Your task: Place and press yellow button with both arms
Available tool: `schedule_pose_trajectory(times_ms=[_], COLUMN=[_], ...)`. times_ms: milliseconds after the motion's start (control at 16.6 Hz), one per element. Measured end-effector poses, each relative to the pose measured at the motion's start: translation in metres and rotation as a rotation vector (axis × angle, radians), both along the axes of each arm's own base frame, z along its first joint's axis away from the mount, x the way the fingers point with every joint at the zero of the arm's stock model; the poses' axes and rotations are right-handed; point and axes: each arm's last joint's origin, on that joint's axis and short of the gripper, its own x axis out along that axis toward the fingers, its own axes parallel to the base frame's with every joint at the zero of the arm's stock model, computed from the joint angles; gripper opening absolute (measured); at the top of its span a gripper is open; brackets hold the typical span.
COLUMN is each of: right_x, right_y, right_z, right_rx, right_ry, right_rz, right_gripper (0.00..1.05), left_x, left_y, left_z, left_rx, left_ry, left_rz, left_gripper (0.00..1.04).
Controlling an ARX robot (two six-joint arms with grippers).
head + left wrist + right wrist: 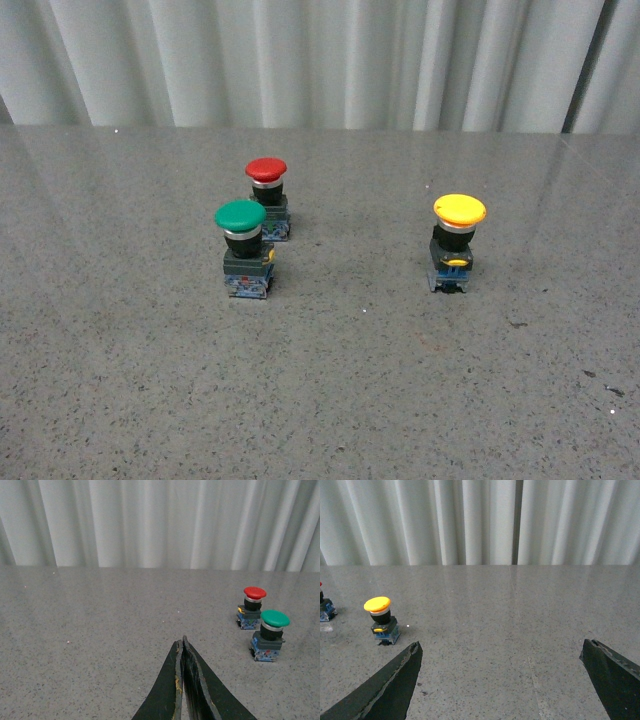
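The yellow button [457, 240] stands upright on the grey speckled table at the right, with a yellow mushroom cap, black collar and blue-grey block. It also shows in the right wrist view [381, 619], off to the side of my right gripper [501, 647], which is wide open and empty above bare table. My left gripper [182, 642] is shut on nothing, its black fingers pressed together above the table. The yellow button is out of the left wrist view. Neither arm shows in the front view.
A green-capped button [245, 250] and a red-capped button [268, 198] stand close together at the table's left middle; both show in the left wrist view, green [270, 635] and red [252, 608]. Grey pleated curtains [320, 60] hang behind the table's far edge.
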Motion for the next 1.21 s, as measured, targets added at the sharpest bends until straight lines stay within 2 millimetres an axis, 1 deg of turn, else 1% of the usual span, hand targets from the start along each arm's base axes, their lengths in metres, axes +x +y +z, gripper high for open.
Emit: schedule_pose_trajectory(times_ms=[60, 121, 181, 241, 603, 724, 784, 845, 905, 1026, 1147, 1207], right_x=[0.0000, 0.0000, 0.0000, 0.0000, 0.0000, 0.0000, 0.0000, 0.0000, 0.0000, 0.0000, 0.0000, 0.0012], right_y=[0.0000, 0.0000, 0.0000, 0.0000, 0.0000, 0.0000, 0.0000, 0.0000, 0.0000, 0.0000, 0.0000, 0.0004], right_z=[0.0000, 0.0000, 0.0000, 0.0001, 0.0000, 0.0000, 0.0000, 0.0000, 0.0000, 0.0000, 0.0001, 0.0025], right_rx=[0.000, 0.000, 0.000, 0.000, 0.000, 0.000, 0.000, 0.000, 0.000, 0.000, 0.002, 0.023], right_ry=[0.000, 0.000, 0.000, -0.001, 0.000, 0.000, 0.000, 0.000, 0.000, 0.000, -0.001, -0.020], right_rz=[0.000, 0.000, 0.000, 0.000, 0.000, 0.000, 0.000, 0.000, 0.000, 0.000, 0.002, 0.033], right_gripper=[0.98, 0.98, 0.98, 0.98, 0.98, 0.98, 0.98, 0.98, 0.98, 0.98, 0.98, 0.98], left_x=[-0.0056, -0.0100, -0.0104, -0.0101, -0.0101, -0.0101, -0.0101, -0.0101, -0.0101, -0.0101, -0.0101, -0.0101], left_y=[0.0000, 0.0000, 0.0000, 0.0001, 0.0001, 0.0001, 0.0001, 0.0001, 0.0001, 0.0001, 0.0001, 0.0001], left_z=[-0.0052, -0.0039, -0.0003, -0.0038, -0.0033, -0.0033, -0.0033, -0.0033, -0.0033, -0.0033, -0.0033, -0.0033], left_rx=[0.000, 0.000, 0.000, 0.000, -0.001, 0.000, 0.000, 0.000, 0.000, 0.000, 0.000, 0.000], left_ry=[0.045, 0.020, -0.006, 0.018, 0.013, 0.013, 0.013, 0.013, 0.013, 0.013, 0.013, 0.013], left_rz=[0.000, 0.000, 0.001, 0.003, 0.001, 0.001, 0.001, 0.001, 0.001, 0.001, 0.001, 0.001], left_gripper=[0.02, 0.02, 0.02, 0.02, 0.03, 0.24, 0.31, 0.36, 0.45, 0.71, 0.89, 0.96])
